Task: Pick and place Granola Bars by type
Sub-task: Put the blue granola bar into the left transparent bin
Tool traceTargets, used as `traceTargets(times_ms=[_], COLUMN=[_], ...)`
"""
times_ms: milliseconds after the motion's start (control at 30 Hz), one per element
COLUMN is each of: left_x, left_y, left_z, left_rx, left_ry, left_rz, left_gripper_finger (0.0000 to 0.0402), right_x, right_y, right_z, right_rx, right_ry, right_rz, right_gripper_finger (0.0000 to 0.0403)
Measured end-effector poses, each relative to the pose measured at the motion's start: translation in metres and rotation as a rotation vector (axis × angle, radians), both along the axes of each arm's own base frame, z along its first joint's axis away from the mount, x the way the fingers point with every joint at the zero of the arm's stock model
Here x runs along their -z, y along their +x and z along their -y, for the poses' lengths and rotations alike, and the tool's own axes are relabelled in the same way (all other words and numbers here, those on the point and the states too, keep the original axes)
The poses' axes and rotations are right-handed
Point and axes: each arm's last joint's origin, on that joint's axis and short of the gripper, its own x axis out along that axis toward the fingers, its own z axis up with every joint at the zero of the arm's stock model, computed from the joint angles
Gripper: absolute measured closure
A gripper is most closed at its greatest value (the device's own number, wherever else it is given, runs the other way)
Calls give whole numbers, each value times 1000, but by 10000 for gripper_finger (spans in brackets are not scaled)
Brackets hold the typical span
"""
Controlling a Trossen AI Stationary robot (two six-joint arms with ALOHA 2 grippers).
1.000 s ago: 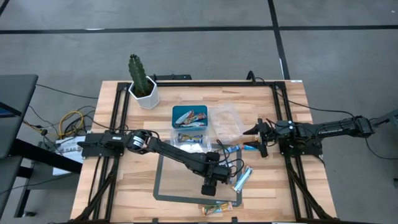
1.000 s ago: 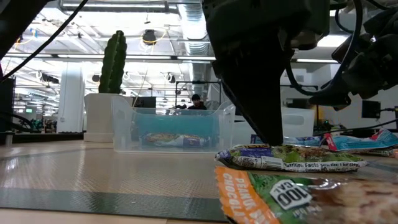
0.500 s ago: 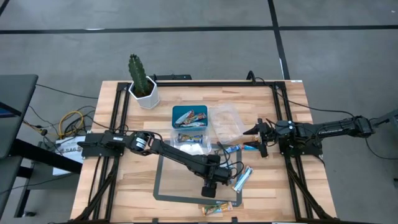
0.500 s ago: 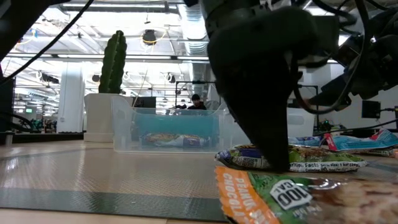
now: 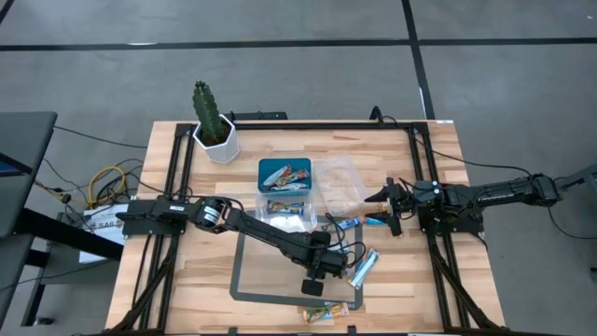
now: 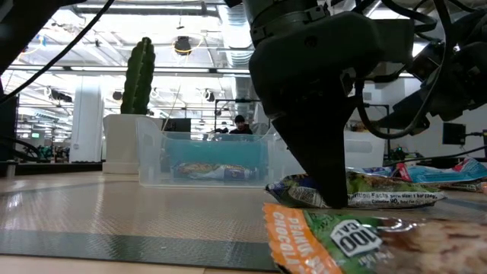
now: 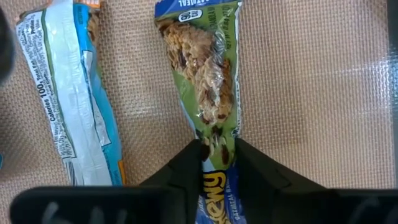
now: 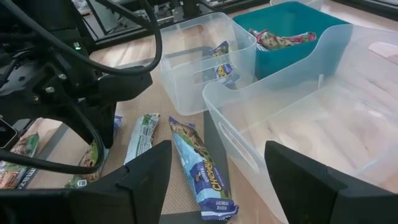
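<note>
A green and blue granola bar (image 7: 208, 81) lies on the dark-rimmed mat (image 5: 244, 271) near the table's front, and my left gripper (image 7: 217, 155) is shut on it from above. The low view shows the same bar (image 6: 388, 196) under that gripper (image 6: 329, 194). Beside it lies a silver-light blue bar (image 7: 74, 106). More bars lie at the mat's right (image 5: 362, 267) and at the near edge (image 5: 325, 315). My right gripper (image 5: 387, 207) waits open at the table's right, beside the clear tubs. My left gripper pinches the green bar's two long edges (image 7: 219, 142) between its two fingers, partway along its length. The fingers (image 7: 189, 163) come steeply from above and lie across the bar. The wrapper is squeezed narrower between them. The bar rests on the mat.
A teal tray (image 5: 284, 175) with bars, a clear tub (image 5: 340, 182) and a second clear tub (image 5: 280, 213) stand at the table's middle. A potted cactus (image 5: 213, 126) stands at the far left. A blue bar (image 8: 202, 171) lies by the tubs near my right gripper.
My left gripper has come down onto the green bar and shut on it; in the low view the bar's end beside the fingers now stands puckered up. The right arm has kept still.
</note>
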Motion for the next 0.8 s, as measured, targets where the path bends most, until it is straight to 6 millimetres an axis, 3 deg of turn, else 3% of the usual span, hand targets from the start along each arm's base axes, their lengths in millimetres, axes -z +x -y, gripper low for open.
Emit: traceTargets(times_ms=[433,800], left_x=[-8,-87], left_y=[-3,-31], left_z=[3,-3], left_rx=[-8,-65], left_ry=[1,53], left_rz=[11,77], left_gripper_finger=[329,328], right_x=[0,0], right_y=[0,0], right_z=[0,0], right_rx=[0,0], right_ry=[0,0], right_rz=[0,0], right_gripper_finger=[154,154])
